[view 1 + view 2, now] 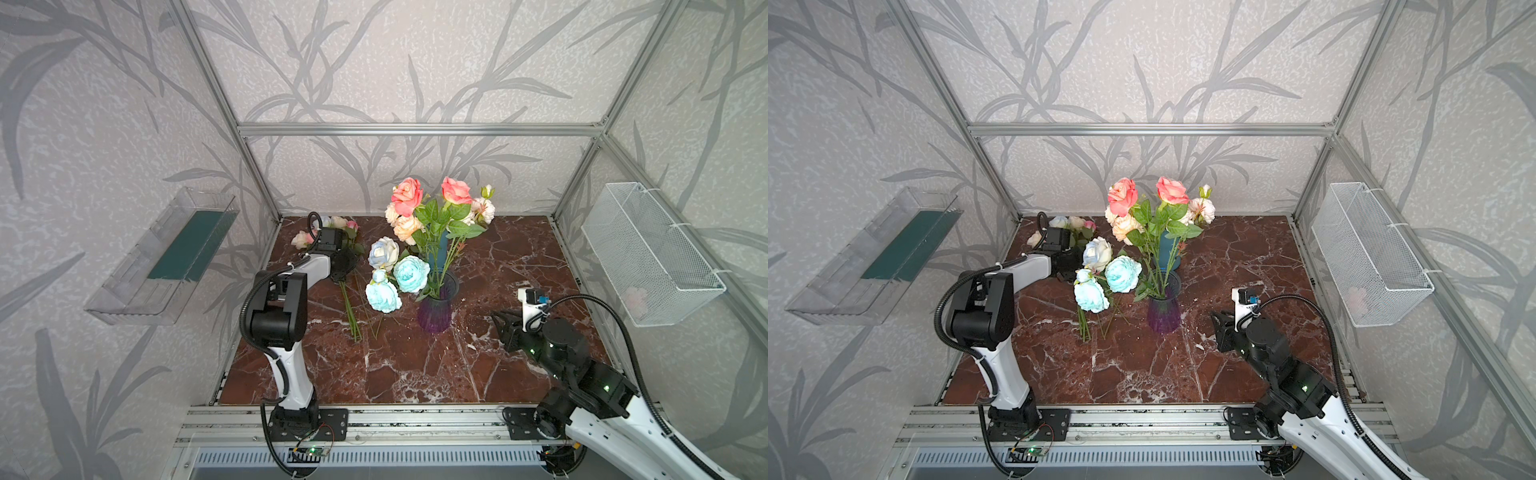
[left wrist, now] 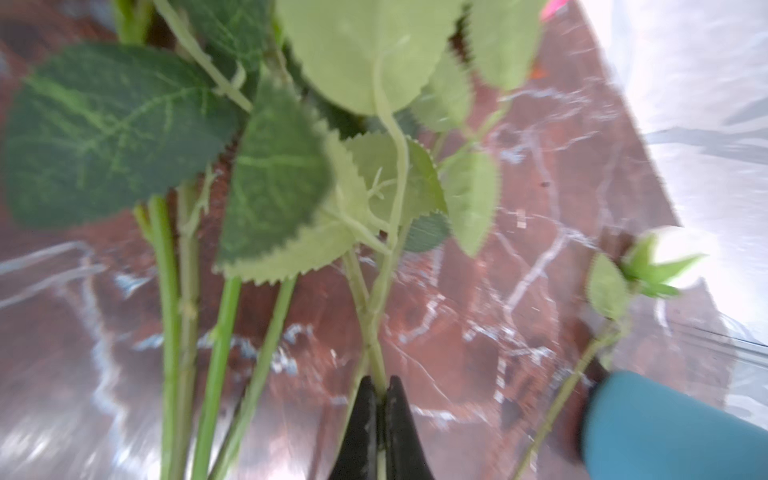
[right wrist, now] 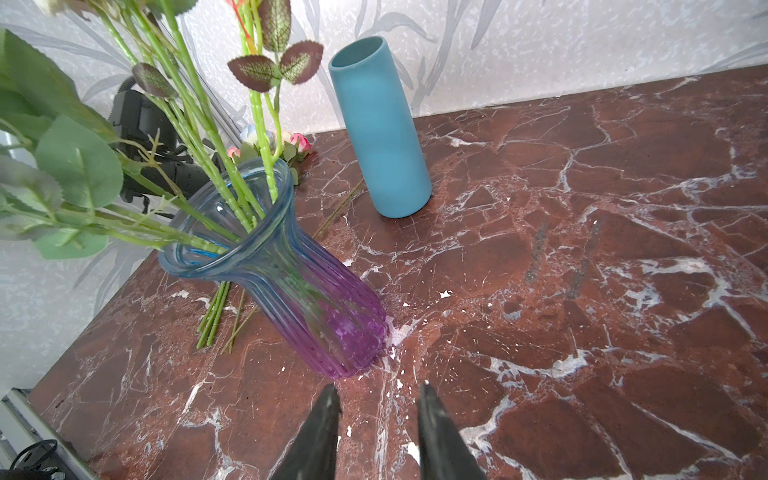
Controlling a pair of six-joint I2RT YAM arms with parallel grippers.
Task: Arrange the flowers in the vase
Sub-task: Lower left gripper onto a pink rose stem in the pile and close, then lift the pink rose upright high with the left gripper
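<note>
Top view: pick-up step in hand. The left gripper (image 1: 344, 267) sits low over the loose pink and white artificial flowers on thin green stems (image 1: 411, 273), lying left of the ribbed purple-and-blue glass vase (image 1: 435, 313), which holds pink and cream blooms.

Left wrist: jaws together, clamped on a forked green stem (image 2: 371, 332); which bloom it carries, cannot tell.

Right wrist: the right gripper (image 3: 376, 395) has jaws apart, empty, just near of the vase base.

Next, probably: lift clear of neighbouring stems, then steer the cut end into the vase mouth.

A clear wall bin (image 1: 124, 291) and a white mesh basket (image 1: 648, 249) — on opposite side walls.
</note>
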